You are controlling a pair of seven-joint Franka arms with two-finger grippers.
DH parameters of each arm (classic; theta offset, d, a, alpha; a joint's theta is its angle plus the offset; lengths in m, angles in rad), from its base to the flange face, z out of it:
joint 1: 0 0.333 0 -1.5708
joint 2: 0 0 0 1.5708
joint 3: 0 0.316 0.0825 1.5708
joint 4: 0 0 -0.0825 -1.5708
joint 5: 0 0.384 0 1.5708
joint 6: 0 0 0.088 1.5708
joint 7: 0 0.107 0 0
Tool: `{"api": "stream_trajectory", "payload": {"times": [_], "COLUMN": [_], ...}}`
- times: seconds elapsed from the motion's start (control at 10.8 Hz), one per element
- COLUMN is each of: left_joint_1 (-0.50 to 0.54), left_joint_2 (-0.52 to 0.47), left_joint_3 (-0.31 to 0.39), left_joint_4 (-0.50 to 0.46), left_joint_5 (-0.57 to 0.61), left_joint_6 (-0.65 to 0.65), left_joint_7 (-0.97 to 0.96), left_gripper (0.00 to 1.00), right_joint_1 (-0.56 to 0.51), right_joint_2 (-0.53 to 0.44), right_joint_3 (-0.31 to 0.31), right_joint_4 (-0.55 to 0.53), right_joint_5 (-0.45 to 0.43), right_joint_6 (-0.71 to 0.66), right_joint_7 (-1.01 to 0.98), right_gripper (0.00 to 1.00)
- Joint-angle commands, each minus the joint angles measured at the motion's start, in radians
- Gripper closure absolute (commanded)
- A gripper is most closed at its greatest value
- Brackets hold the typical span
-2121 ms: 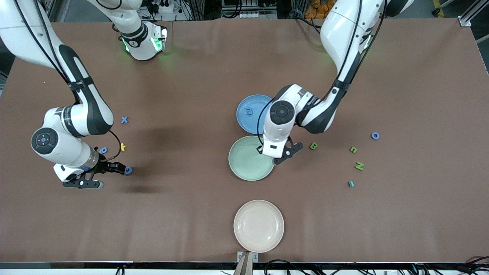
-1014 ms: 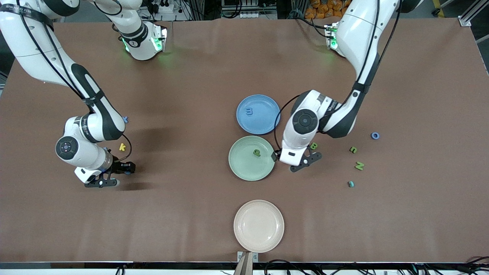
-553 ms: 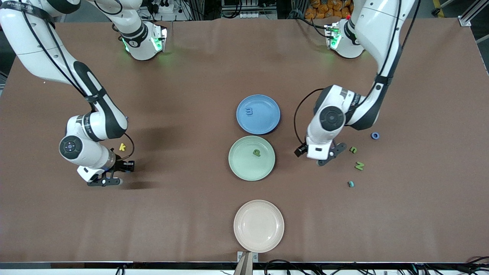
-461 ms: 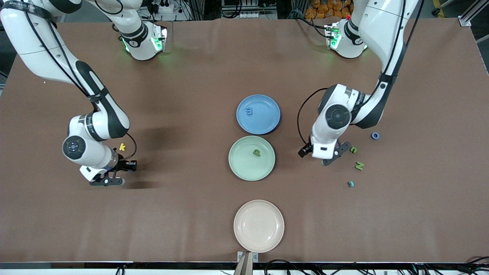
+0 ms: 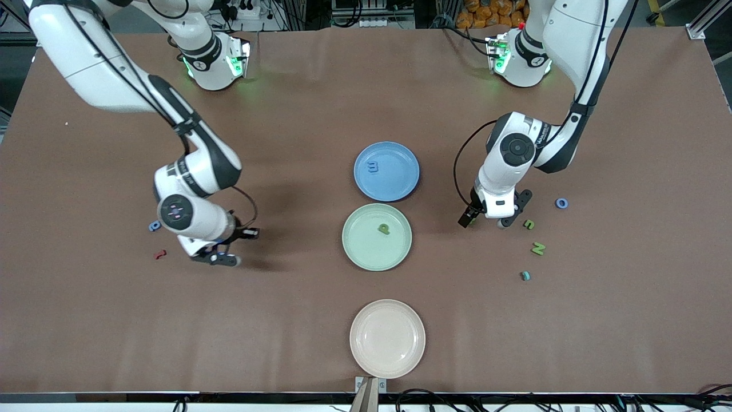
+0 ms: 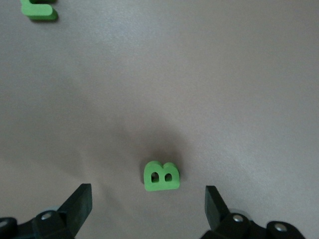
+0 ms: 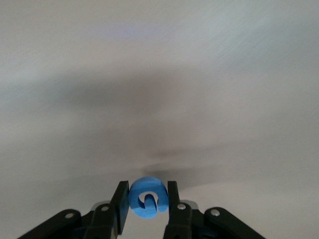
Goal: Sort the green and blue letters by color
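The right end effector [image 7: 144, 204] is gripping a blue G [image 7: 146, 198] between its 2 fingers, which are closing tightly on the letter's sides, and it is hanging over bare brown surface [image 5: 286, 320] toward the right arm's end. The left end effector [image 6: 147, 211] is hovering with its fingers spread wide and holding nothing, directly over a green B [image 6: 161, 176] that is lying flat on the surface beside the green plate [image 5: 357, 252]. That plate is carrying a green p [image 5: 384, 229], and the blue plate [image 5: 400, 183] is carrying a blue E [image 5: 373, 167]. A green n [image 5: 529, 224], a green N [image 5: 538, 248] and a blue O [image 5: 561, 203] are lying toward the left arm's end. Another blue letter [image 5: 154, 226] and a small red letter [image 5: 160, 254] are lying near the right arm.
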Motion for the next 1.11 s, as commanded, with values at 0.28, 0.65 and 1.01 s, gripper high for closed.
{"api": "stream_trajectory", "payload": {"times": [0.28, 0.65, 1.01], "left_joint_1": [-0.013, -0.003, 0.005], "left_joint_2": [0.098, 0.113, 0.105], "left_joint_3": [0.022, 0.017, 0.003], "left_joint_4": [0.167, 0.167, 0.165], "left_joint_5": [0.076, 0.125, 0.122], "left_joint_6": [-0.142, -0.127, -0.099], "left_joint_7": [-0.173, -0.183, -0.146], "left_gripper": [0.0, 0.0, 0.0], "right_joint_1": [0.196, 0.37, 0.502], "right_joint_2": [-0.011, 0.018, 0.075], "right_joint_3": [0.206, 0.205, 0.151], "right_joint_4": [0.023, 0.049, 0.101], "right_joint_5": [-0.012, -0.012, -0.022], "right_joint_6": [-0.072, 0.041, 0.069], "right_joint_7": [0.6, 0.832, 0.909], "right_gripper": [1.0, 1.0, 0.66]}}
